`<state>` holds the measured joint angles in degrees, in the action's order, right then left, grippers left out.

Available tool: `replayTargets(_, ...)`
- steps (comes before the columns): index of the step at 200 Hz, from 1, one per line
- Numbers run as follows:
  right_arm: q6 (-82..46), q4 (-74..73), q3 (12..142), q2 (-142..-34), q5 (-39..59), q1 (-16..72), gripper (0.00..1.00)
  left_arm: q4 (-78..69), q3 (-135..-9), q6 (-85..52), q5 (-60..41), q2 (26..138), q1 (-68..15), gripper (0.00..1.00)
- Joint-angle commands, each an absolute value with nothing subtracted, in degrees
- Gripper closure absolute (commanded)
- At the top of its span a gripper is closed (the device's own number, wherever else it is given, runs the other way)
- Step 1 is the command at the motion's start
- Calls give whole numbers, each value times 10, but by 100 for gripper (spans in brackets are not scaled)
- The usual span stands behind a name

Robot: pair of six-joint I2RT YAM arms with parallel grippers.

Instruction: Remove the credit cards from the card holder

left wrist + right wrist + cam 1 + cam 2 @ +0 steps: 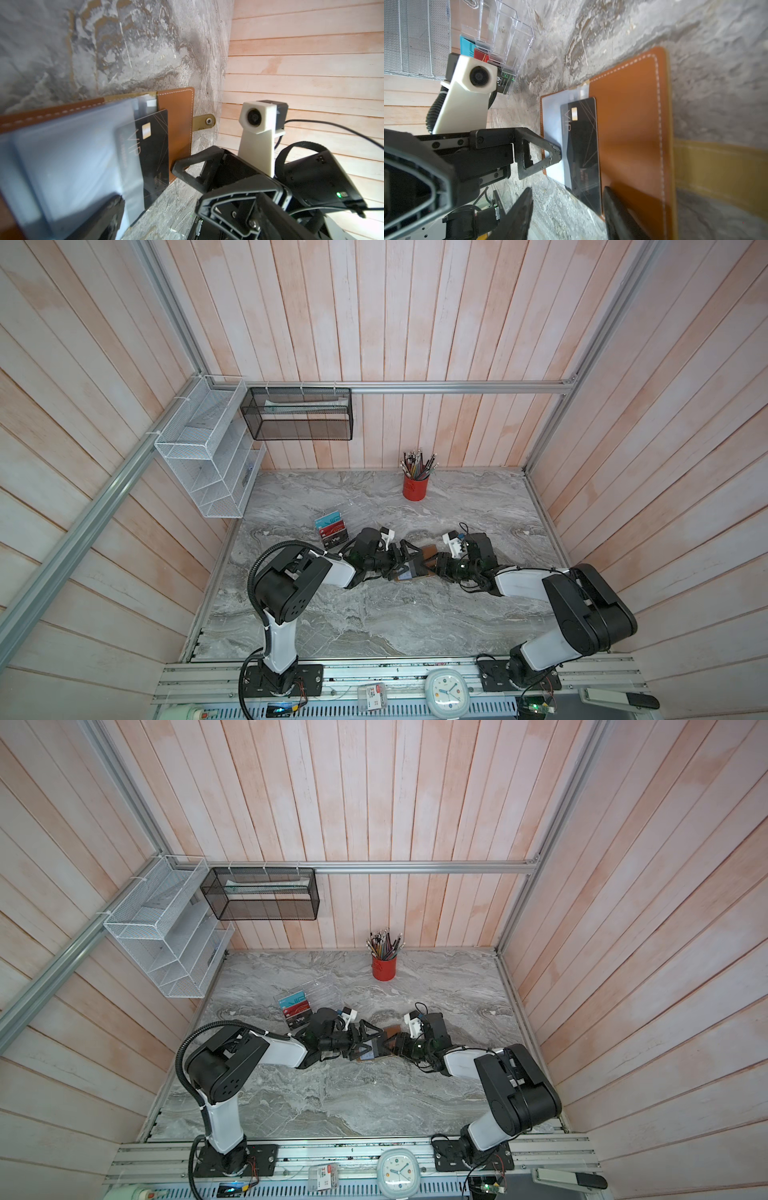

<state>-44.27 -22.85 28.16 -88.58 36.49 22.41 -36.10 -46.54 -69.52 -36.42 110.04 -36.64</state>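
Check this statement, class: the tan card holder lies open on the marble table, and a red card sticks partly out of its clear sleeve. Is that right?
Not quite: the colour is wrong. Both wrist views show a black card, not a red one, sticking partly out of the clear sleeve of the tan card holder, which does lie open on the marble table.

Soft even light, blurry wrist-cam fg
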Motion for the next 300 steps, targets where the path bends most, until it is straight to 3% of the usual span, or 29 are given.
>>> replayTargets(1, -472, -278, 268, -879, 365, 233, 46, -336, -444, -698, -353, 1119, -362, 0)
replayTargets(119, -471, -321, 238, -908, 369, 226, 49, -343, -425, -698, -353, 1120, -361, 0)
replayTargets(186, -516, -454, 195, -941, 399, 223, 53, -347, -421, -698, -356, 1124, -362, 0)
replayTargets(244, -564, -587, 172, -992, 430, 217, 59, -352, -413, -700, -355, 1125, -362, 0)
replayTargets(300, -571, -619, 177, -1016, 422, 217, 70, -356, -410, -701, -355, 1125, -362, 0)
